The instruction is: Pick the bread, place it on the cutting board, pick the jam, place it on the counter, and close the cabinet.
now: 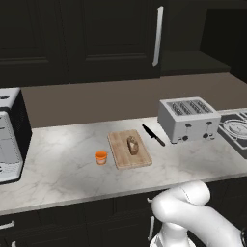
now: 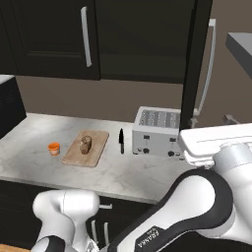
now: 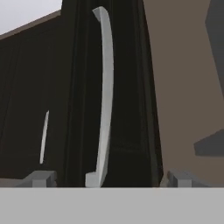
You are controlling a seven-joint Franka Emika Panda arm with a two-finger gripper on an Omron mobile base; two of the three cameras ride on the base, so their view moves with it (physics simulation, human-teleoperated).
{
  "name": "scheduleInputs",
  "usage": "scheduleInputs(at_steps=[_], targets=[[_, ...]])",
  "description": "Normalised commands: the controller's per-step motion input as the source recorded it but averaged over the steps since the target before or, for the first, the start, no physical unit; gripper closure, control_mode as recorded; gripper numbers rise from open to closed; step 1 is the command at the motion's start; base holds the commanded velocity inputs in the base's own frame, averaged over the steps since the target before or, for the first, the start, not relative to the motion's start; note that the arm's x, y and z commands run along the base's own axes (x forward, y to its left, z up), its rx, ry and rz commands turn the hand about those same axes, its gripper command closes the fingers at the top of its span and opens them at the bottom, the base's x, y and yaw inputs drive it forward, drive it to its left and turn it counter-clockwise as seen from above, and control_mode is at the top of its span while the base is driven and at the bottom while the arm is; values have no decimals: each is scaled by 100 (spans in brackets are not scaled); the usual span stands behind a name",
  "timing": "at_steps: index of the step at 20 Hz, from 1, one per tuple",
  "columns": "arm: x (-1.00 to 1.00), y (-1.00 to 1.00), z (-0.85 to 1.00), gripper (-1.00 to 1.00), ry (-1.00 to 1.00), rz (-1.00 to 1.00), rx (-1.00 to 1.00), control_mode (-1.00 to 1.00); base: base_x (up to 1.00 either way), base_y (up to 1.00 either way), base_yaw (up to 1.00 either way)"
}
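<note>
Claw (image 3: 109,179) spread wide, empty, facing open cabinet door (image 3: 118,109) edge-on, silver handle (image 3: 105,96) dead ahead between the tips. Bread (image 1: 132,145) on cutting board (image 1: 129,149), jam (image 1: 101,157) on table (image 1: 62,169), both far below. Risk: glancing off the thin edge, leaving door ajar.

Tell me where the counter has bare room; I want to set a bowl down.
Bare marble lies between the jam and the appliance at the left end, and along the front edge of the counter. It is crowded from the cutting board with the bread, past the knife, to the toaster.
</note>
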Motion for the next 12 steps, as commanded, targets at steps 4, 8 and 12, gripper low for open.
scheduleInputs(at_steps=[4, 8, 12], targets=[[31, -13, -7, -100, 0, 11, 0, -100, 0, 0, 0], [25, -9, -3, -100, 0, 10, 0, -100, 0, 0, 0], [15, -19, 0, -100, 0, 10, 0, -100, 0, 0, 0]])
